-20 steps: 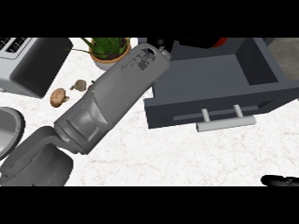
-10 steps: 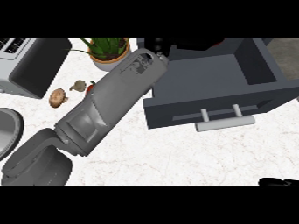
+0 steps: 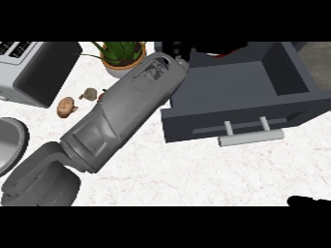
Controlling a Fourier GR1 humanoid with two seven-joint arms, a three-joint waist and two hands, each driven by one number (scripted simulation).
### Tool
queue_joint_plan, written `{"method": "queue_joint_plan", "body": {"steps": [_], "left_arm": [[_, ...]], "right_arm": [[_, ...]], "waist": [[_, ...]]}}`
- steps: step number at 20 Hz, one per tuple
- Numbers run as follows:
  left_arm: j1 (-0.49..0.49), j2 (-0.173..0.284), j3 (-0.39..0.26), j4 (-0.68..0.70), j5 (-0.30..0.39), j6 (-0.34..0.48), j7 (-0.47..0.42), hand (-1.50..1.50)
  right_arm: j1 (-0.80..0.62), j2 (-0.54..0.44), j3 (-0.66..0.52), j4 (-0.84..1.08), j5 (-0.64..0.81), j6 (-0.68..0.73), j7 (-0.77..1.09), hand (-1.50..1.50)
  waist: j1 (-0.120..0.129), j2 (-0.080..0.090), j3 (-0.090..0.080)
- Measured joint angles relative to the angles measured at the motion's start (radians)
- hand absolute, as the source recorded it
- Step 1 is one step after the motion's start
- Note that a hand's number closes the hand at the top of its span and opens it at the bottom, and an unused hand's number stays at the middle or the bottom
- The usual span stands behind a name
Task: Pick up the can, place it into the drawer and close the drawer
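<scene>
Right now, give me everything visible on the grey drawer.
The dark grey box-shaped drawer is pulled open on the white marbled counter, its plain front panel facing the viewer with a pale grey bar handle on two posts. Tall side walls show; the floor that shows is bare. The left hand is above its far left corner, with something red in its fingers. Whether the hand touches the drawer cannot be told.

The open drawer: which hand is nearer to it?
Left. The left hand is over the back corner of the drawer, shut on a red can; the right hand shows at the lower right edge, well short of it.
</scene>
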Motion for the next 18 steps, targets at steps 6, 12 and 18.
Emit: {"method": "queue_joint_plan", "body": {"steps": [6, 12, 18], "left_arm": [[-0.006, 0.000, 0.007, -0.029, 0.048, 0.025, -0.030, -1.50], [-0.023, -0.001, -0.002, -0.048, 0.063, 0.054, -0.034, -1.50], [-0.037, 0.001, 0.012, -0.035, 0.059, 0.043, -0.023, -1.50]], "right_arm": [[-0.022, -0.032, 0.069, 0.005, 0.173, -0.013, -0.046, -1.50], [-0.061, -0.073, 0.162, 0.054, 0.423, -0.051, -0.062, -1.50], [-0.097, -0.088, 0.271, 0.177, 0.665, -0.107, -0.066, -1.50]], "waist": [[0.022, -0.003, 0.000], [0.060, -0.011, -0.001], [0.094, -0.017, -0.001]]}}
